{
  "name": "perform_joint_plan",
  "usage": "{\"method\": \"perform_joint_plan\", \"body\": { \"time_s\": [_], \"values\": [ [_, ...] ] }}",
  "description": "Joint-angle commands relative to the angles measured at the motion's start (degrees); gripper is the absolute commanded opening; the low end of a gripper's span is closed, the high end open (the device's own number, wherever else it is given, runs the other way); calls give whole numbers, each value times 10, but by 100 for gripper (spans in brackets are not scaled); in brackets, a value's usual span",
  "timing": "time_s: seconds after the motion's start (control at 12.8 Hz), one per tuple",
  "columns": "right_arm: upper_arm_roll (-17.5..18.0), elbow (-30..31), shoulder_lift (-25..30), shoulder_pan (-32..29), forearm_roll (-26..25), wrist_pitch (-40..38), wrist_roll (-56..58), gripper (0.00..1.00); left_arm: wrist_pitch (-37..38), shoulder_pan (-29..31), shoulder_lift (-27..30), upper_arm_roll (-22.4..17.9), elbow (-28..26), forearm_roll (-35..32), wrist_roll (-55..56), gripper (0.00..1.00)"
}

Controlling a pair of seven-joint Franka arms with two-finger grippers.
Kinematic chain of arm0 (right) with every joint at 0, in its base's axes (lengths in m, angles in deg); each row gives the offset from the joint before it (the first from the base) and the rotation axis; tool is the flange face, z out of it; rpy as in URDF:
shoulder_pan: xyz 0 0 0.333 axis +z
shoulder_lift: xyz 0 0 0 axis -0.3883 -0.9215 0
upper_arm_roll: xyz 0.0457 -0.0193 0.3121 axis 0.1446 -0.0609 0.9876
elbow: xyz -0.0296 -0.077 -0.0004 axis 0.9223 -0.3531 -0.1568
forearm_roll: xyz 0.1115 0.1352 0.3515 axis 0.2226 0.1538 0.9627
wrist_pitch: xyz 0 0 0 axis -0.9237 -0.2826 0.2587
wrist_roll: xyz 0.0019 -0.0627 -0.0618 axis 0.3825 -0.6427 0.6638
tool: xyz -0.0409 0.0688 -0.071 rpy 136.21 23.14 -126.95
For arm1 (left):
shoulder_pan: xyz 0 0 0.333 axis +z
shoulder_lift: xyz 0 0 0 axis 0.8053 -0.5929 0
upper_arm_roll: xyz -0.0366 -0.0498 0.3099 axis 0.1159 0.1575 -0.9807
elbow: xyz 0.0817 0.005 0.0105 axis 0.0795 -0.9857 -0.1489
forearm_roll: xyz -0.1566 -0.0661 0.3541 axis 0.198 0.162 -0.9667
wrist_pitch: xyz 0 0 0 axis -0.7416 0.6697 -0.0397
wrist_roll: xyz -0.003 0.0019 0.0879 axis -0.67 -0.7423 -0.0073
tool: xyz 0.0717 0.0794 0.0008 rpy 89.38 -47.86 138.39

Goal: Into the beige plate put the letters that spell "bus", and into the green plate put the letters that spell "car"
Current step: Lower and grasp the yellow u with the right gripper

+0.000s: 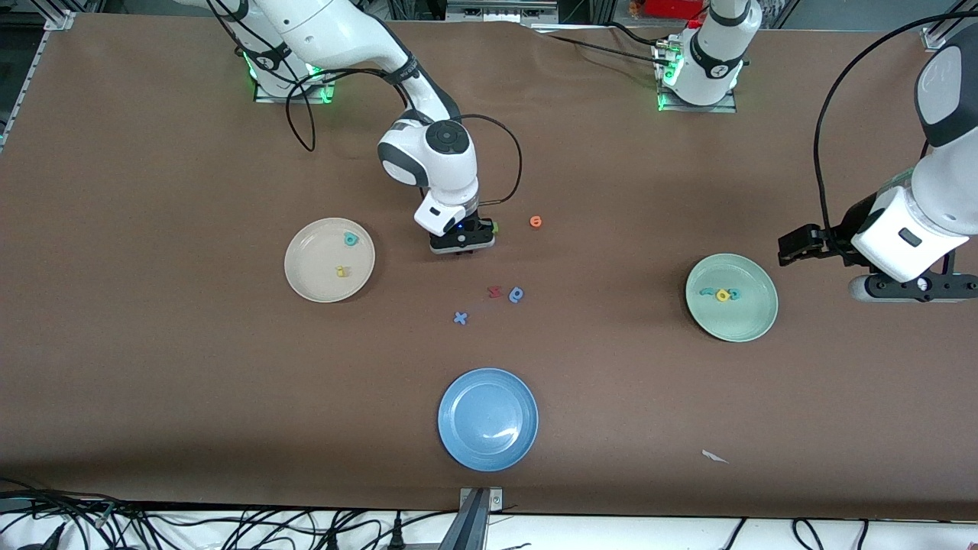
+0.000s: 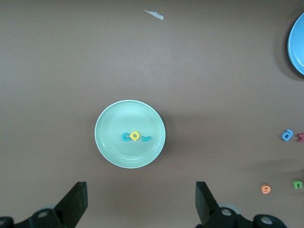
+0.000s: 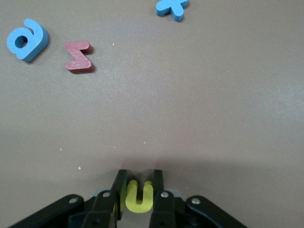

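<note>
Progress check from my remote seat: the green plate (image 1: 732,297) toward the left arm's end of the desk (image 1: 153,397) already holds three letters in a row, teal "c" (image 2: 126,137), yellow "a" (image 2: 136,136) and teal-blue "r" (image 2: 146,138), so "car" looks done to me. The beige plate (image 1: 329,260) toward the right arm's end has two letters in it, the teal "b" (image 1: 351,239) and a yellow one (image 1: 341,271) that I read as the "s", though it's too small to be sure.

That leaves the yellow "u" (image 3: 138,199). My right tool (image 1: 461,243) is down at the desk between the two plates, and its wrist view shows the fingers (image 3: 118,190) pinched shut on the "u", one on each side of it. I can't tell if it's lifted off the surface yet. So by my reckoning the job is one carry and one drop from finished.

The left tool (image 2: 141,202) waits up over the green plate, fingers spread wide and holding nothing.

Leftovers on the desk aren't mine to move: blue rounded letter (image 1: 517,294), red "z" (image 1: 494,291), blue "x" (image 1: 460,318), orange "e" (image 1: 535,221), green "u" (image 2: 297,184), plus the blue plate (image 1: 488,418) nearest the front camera.
</note>
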Motion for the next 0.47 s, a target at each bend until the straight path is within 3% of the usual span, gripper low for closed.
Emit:
{"method": "perform_joint_plan", "body": {
  "time_s": [0.0, 0.23, 0.39],
  "values": [
    [7, 29, 34, -32, -2, -27, 20, 13, 1, -2, 6, -2, 2, 12, -5, 100],
    [45, 77, 101, -109, -1, -56, 72, 13, 0, -2, 6, -2, 2, 12, -5, 100],
    [53, 106, 145, -152, 0, -92, 162, 13, 0, -2, 6, -2, 2, 12, -5, 100]
  ]
}}
